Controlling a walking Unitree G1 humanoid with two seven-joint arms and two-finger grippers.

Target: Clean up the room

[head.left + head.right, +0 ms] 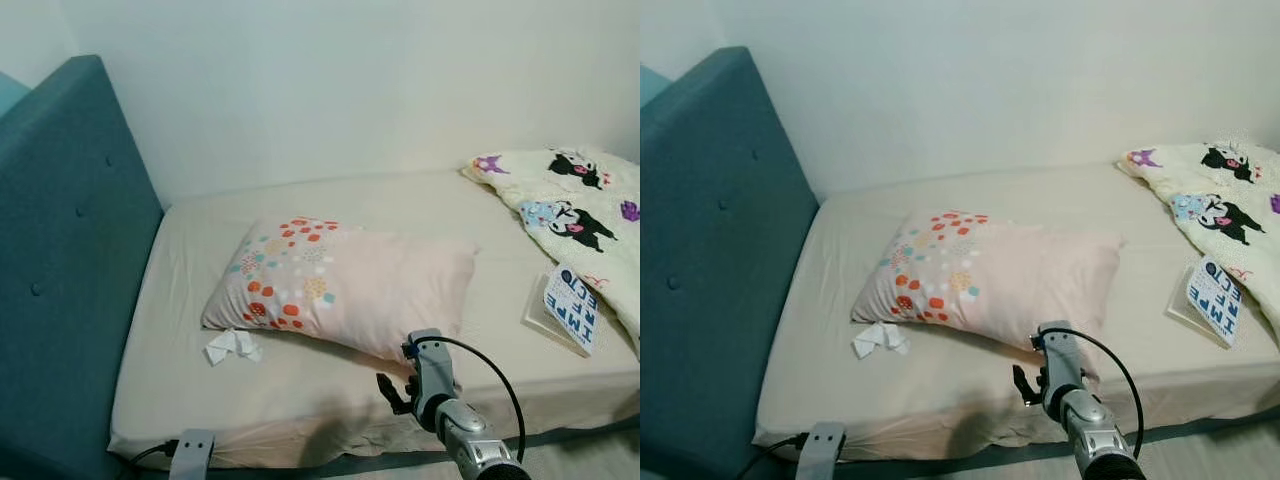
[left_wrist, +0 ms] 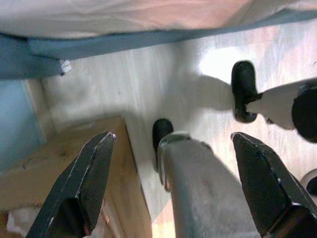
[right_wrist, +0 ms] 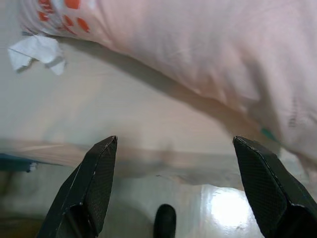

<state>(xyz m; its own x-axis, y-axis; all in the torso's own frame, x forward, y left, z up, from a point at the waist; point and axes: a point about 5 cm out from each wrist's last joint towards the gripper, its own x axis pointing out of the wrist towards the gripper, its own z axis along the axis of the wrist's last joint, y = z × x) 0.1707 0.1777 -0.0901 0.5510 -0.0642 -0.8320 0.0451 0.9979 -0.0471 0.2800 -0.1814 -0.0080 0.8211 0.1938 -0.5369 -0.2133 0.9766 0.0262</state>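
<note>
Risk 1st: right gripper (image 3: 173,188) is raised w/ fingers spread wide, empty, hovering over the bed's near edge just below the pillow (image 1: 340,285), so a straight reach fwd would prob catch the pillow corner or bunch the sheet instead of getting the trash. The crumpled tissue (image 1: 232,346) looks light and soft; a shallow pinch could nudge it or slide it under the pillow edge, and a deep one could grab sheet along w/ it. Tissue lies on the mattress (image 1: 330,395) touching or just beside the pillow's dotted corner, towards the teal headboard (image 1: 70,270); rel. to the right gripper it's off to the robot's left and a bit further in, near but clearly apart, so arm needs to go left before closing. In the right wrist view tissue (image 3: 37,52) sits at the frame corner, not betw the fingers. Left gripper (image 2: 171,183) hangs low by the bed side, also spread and empty, pointing at wood floor and a wooden box (image 2: 64,173). Other clutter: book (image 1: 572,307) w/ bold letters by the cartoon blanket (image 1: 575,205), well apart from both grippers, needs tidying later prob.
</note>
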